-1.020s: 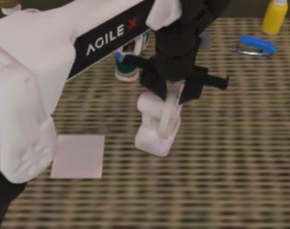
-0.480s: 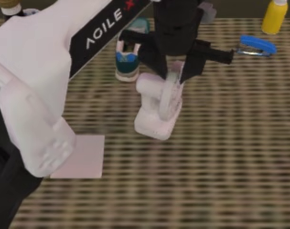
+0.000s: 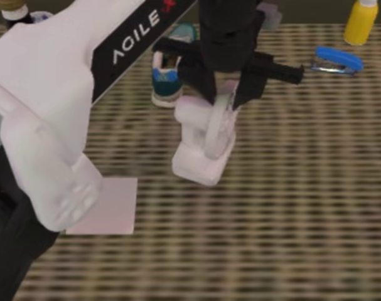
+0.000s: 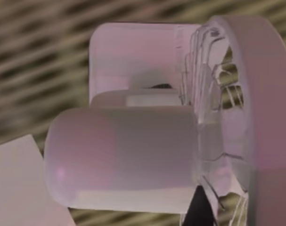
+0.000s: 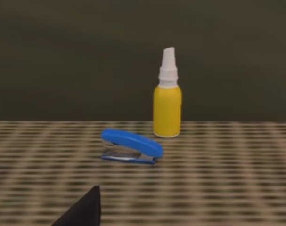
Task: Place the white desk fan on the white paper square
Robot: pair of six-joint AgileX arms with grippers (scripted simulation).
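My left claw (image 3: 220, 103) is clamped on the disc head of the white desk fan (image 3: 203, 141), right of the white paper square (image 3: 108, 207); right claw barely seen.

Soft, even, shadowless light throughout; backdrop dim, the white desk fan (image 4: 133, 150) perhaps slightly blurred up close.
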